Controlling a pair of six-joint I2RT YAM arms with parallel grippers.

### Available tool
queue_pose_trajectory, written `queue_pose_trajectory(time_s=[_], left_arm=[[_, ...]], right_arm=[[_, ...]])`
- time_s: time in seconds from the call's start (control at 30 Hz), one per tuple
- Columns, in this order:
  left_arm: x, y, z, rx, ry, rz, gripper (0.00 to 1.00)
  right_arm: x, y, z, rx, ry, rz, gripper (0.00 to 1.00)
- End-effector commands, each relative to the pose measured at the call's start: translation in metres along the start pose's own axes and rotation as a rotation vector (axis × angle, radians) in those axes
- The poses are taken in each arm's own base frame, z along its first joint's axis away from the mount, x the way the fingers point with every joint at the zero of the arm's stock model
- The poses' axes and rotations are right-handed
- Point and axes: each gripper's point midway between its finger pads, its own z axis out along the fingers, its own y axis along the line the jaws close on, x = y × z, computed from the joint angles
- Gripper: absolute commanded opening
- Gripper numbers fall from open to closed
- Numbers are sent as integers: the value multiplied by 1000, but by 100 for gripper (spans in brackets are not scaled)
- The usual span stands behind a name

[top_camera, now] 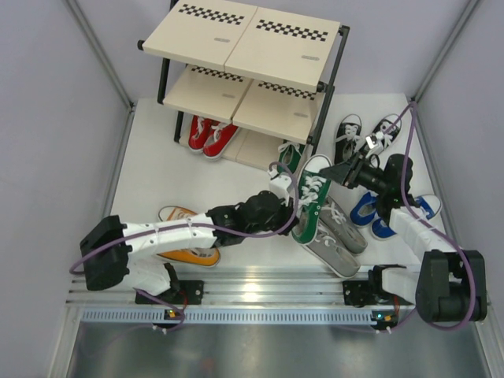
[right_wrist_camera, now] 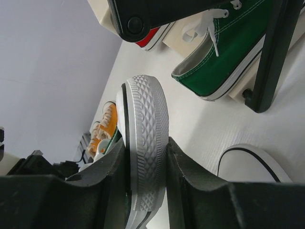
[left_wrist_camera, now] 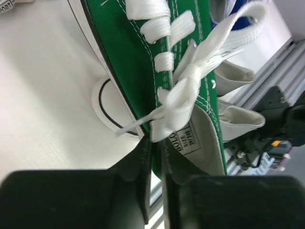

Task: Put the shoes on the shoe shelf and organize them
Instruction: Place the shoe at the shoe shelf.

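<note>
The shelf (top_camera: 236,35) stands at the far side of the table. In the top view only its bottom tier shows shoes: the red pair (top_camera: 209,135) and, at the right end, one green mate (top_camera: 290,156) tucked partly under the middle tier. The black pair (top_camera: 364,134), blue pair (top_camera: 368,211) and orange pair (top_camera: 187,236) wait on the table. The green shoe (top_camera: 311,206) is held above the grey pair (top_camera: 340,240) in front of the shelf, with an arm at each end. The step in hand looks like taking hold of this shoe to set it beside its mate. The next move likely calls for carrying it away from above the grey pair, letting one arm release, and steering it toe-first past the shelf leg (right_wrist_camera: 274,52) without snagging the loose laces (left_wrist_camera: 186,90). The top view gives the layout, but it hides the jaws of the left gripper (top_camera: 277,214) and right gripper (top_camera: 342,172). The left wrist view shows its fingers (left_wrist_camera: 136,191) pinched on the shoe's side wall (left_wrist_camera: 140,95) by the tongue, one finger inside and one outside. The right wrist view shows its fingers (right_wrist_camera: 190,176) clamped on the white toe cap (right_wrist_camera: 143,124), and it alone looks under the shelf at the mate.
</note>
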Motion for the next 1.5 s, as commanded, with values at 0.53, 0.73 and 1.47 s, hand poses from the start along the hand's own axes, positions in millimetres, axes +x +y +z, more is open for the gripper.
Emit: queue_pose_trajectory(time_s=[0.53,0.73,1.47], left_arm=[[-40,40,-60,-175,-181,99,0],[-48,57,-84,-217,-213,103,0],[-98,165,-89,-365,-298,-37,0]], right_arm=[[-25,19,-9,-74,-56,-117,60],[-31,31,-17,-109,-63,-203,93],[-29,52,-55,-210,31,-555,99]])
